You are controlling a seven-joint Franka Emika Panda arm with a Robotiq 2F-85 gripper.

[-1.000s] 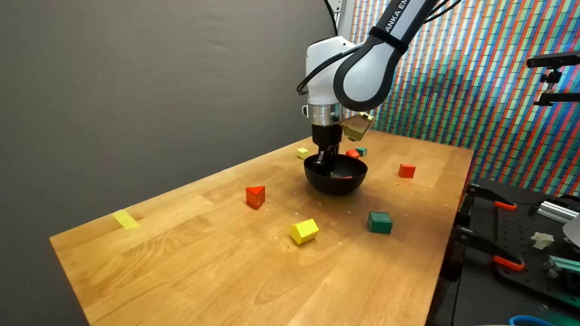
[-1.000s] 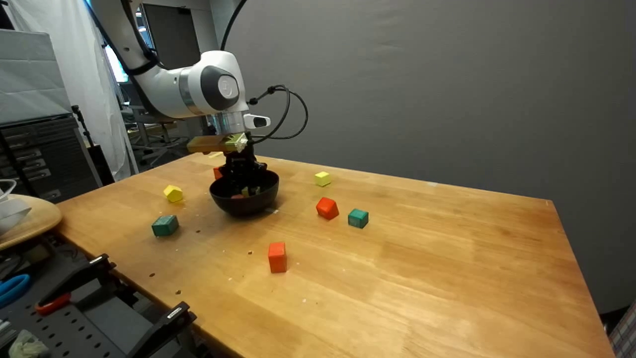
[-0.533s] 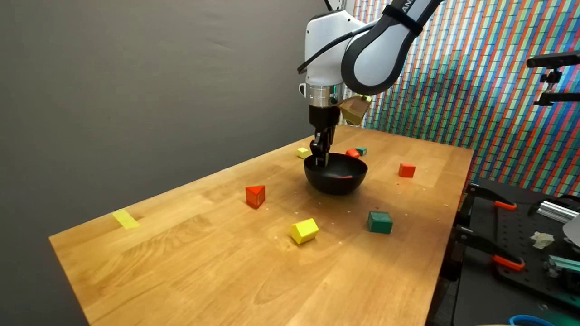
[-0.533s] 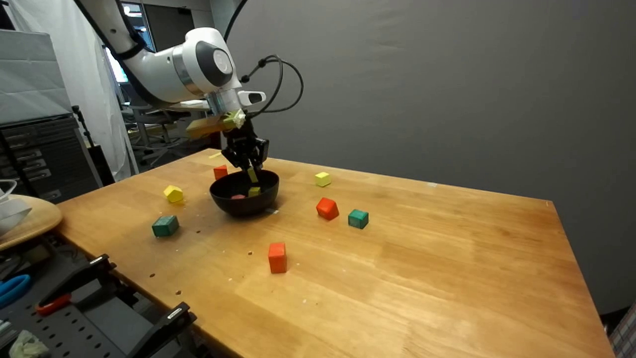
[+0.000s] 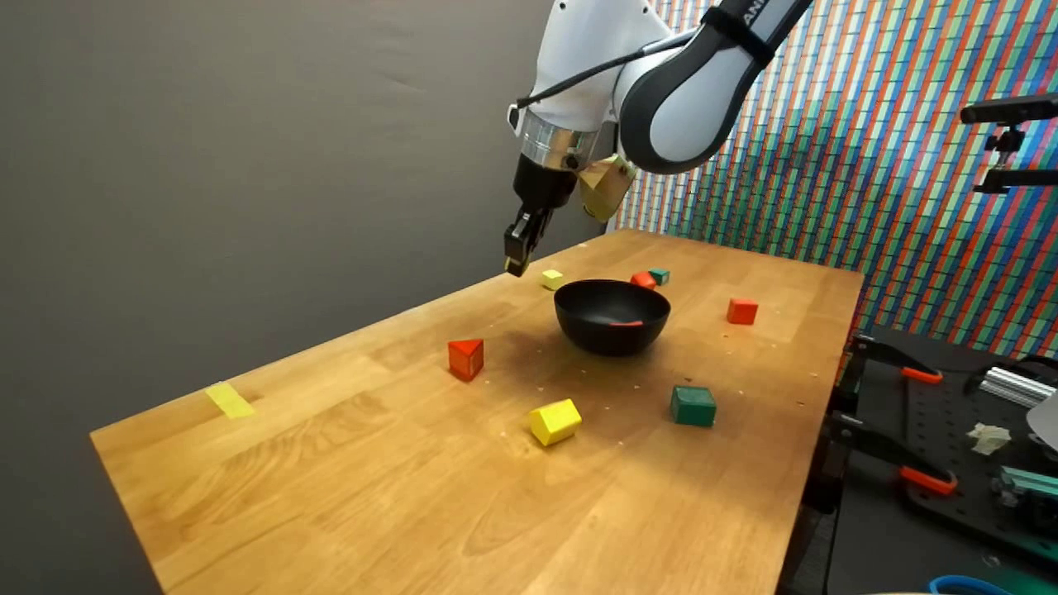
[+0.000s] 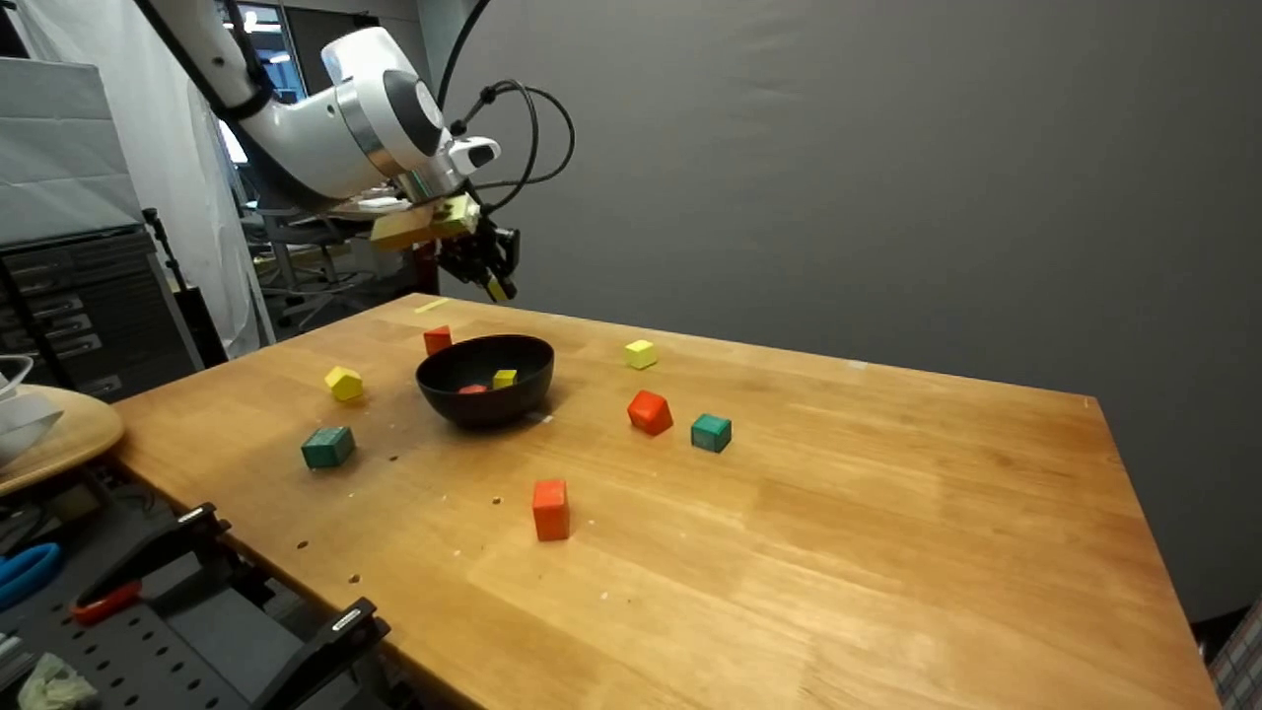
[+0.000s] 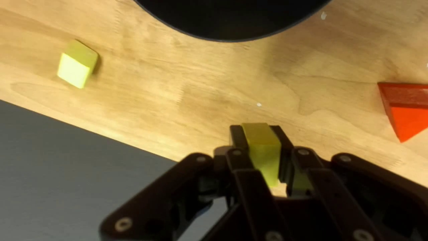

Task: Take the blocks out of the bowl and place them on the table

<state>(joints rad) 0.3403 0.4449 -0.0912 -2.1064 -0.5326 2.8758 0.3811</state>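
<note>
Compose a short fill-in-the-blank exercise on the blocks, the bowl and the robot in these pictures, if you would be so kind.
1. The end effector grips a small block coloured ____.
2. The bowl itself is coloured ____.
3. Inside the bowl, a yellow block is joined by one coloured ____.
4. On the table, the number of green blocks in view is ____.

Missing words: yellow; black; red; two.

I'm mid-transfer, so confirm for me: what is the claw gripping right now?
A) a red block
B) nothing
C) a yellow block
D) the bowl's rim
C: the wrist view shows a yellow block pinched in the claw, and in both exterior views the bowl stands apart from it.
</note>
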